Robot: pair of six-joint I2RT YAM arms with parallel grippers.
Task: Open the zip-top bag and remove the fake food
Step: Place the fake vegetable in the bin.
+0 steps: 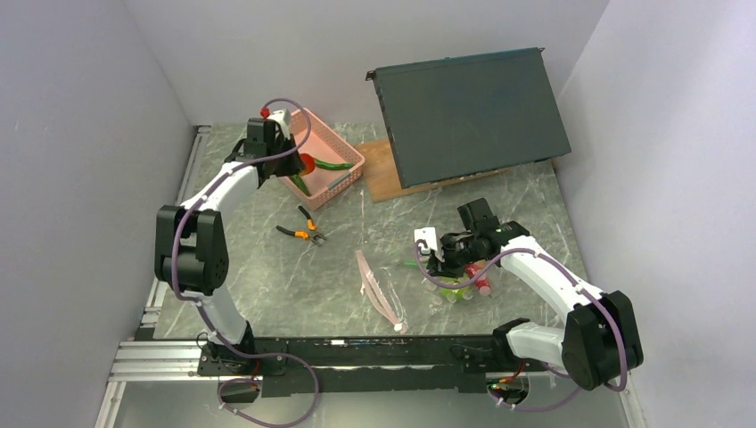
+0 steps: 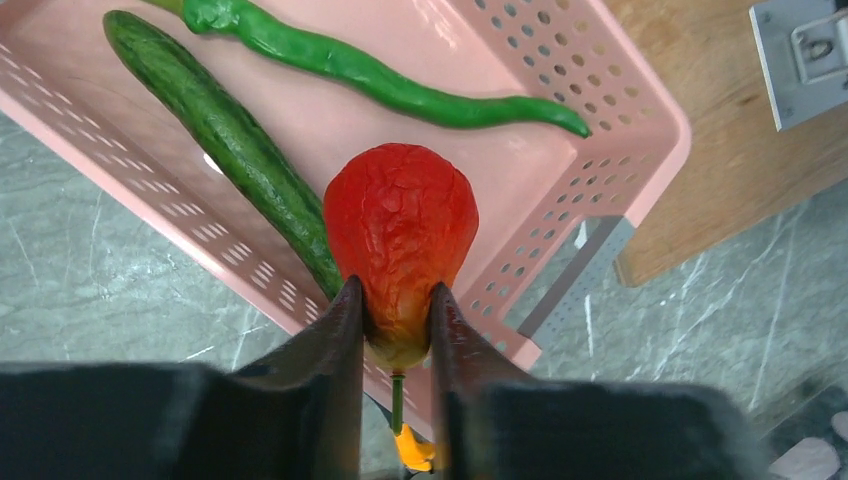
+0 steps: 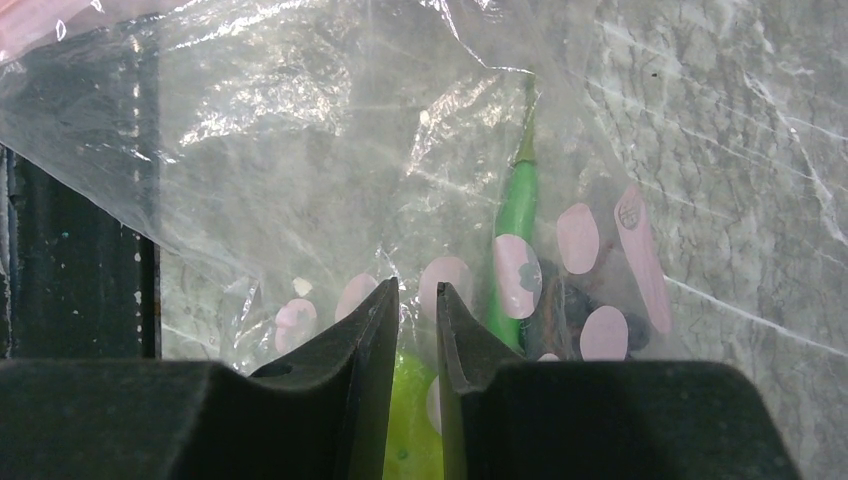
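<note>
Forward, left tool [image 2: 395, 295] over pink basket [image 2: 622, 100]

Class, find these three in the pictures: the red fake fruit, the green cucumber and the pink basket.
red fake fruit [image 2: 400, 225]: left wrist view, on its wrinkled middle.
green cucumber [image 2: 230, 150]: left wrist view, midway along its length.
pink basket [image 2: 600, 70]: left wrist view, on its perforated side wall.
</note>
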